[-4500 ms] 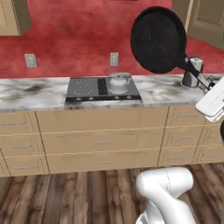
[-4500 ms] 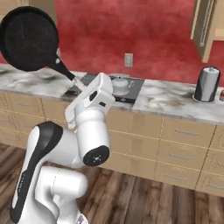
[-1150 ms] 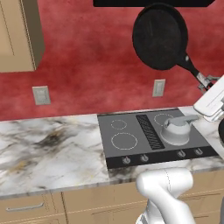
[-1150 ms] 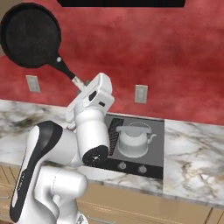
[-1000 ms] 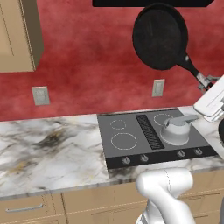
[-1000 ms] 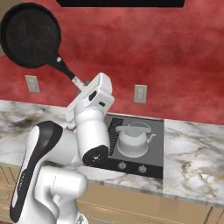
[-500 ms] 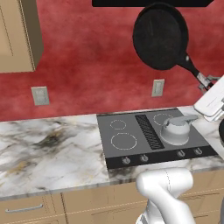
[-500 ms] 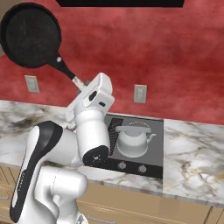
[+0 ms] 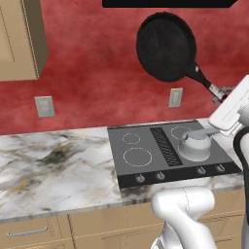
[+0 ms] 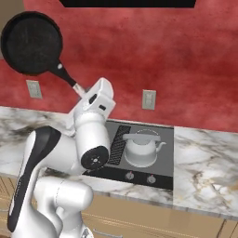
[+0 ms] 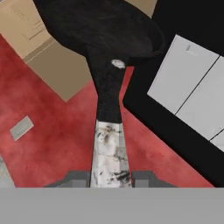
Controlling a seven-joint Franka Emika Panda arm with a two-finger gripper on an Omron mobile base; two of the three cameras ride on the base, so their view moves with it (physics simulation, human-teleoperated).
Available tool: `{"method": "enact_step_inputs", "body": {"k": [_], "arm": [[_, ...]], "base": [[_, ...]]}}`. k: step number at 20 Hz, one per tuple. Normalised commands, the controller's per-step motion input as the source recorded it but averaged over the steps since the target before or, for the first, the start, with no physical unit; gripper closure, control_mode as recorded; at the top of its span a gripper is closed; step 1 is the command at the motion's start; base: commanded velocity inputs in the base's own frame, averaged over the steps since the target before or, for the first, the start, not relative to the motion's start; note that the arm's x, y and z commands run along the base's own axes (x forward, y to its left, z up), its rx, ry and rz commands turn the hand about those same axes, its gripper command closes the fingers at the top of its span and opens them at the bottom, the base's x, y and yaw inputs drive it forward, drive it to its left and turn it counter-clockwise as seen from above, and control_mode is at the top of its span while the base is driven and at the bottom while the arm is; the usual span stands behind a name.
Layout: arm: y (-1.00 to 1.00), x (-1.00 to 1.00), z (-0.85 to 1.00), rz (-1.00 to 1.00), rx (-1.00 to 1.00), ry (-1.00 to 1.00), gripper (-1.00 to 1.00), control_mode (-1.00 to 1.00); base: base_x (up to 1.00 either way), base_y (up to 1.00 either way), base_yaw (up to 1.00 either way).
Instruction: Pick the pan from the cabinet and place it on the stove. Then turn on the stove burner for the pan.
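Note:
The round black pan hangs high in the air in front of the red wall, tilted on edge, its handle slanting down to my gripper. The gripper is shut on the handle's silver tip. Below lies the dark grey stove with white ring markings, a black centre grille and front knobs. The small burner ring sits at the stove's back left. A corner of the tan wall cabinet shows at upper left.
A silvery-white kettle stands on the stove's right half. The marble counter runs on both sides. Wall outlets dot the red wall. A black hood hangs above the stove.

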Motion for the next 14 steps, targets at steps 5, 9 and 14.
{"method": "enact_step_inputs", "body": {"k": [5, 9, 14], "arm": [[0.33, 0.26, -0.33, 0.00, -0.03, 0.27, 1.00, -1.00], [0.22, 0.26, -0.38, 0.00, 0.00, 0.34, 1.00, -1.00], [0.24, 0.25, -0.38, 0.00, 0.00, 0.35, 1.00, -1.00]], "base": [[0.00, 0.00, 0.00], [0.00, 0.00, 0.00], [0.00, 0.00, 0.00]]}}
